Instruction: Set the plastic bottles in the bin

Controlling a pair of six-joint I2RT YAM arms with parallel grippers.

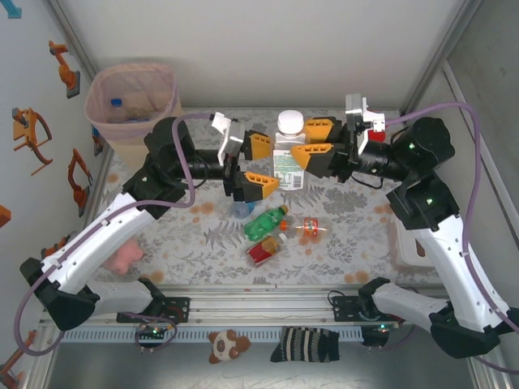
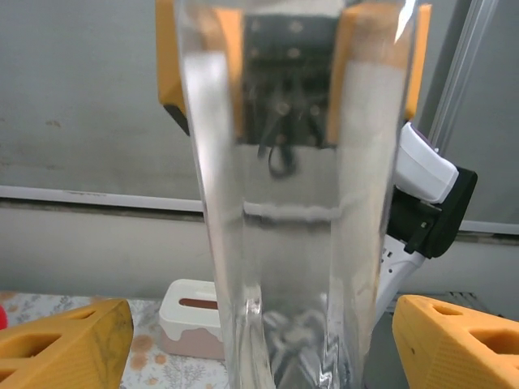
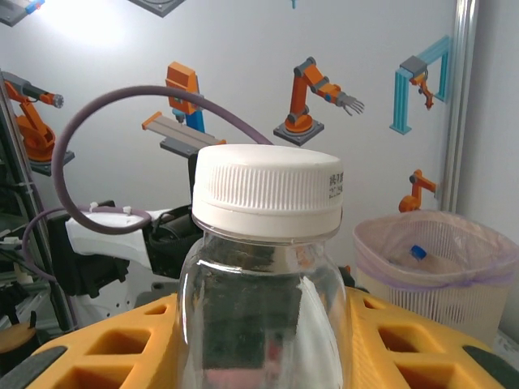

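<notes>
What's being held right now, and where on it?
The right gripper clamps the white-capped clear bottle at its upper body; the left gripper is open.

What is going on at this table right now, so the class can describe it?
The right gripper is shut on an upright clear bottle with a white cap. The left gripper faces it, jaws open on either side of the bottle's lower part, which looks like a handover. A green bottle, a red-labelled bottle and an orange-labelled bottle lie on the table. The bin at far left holds at least one bottle.
</notes>
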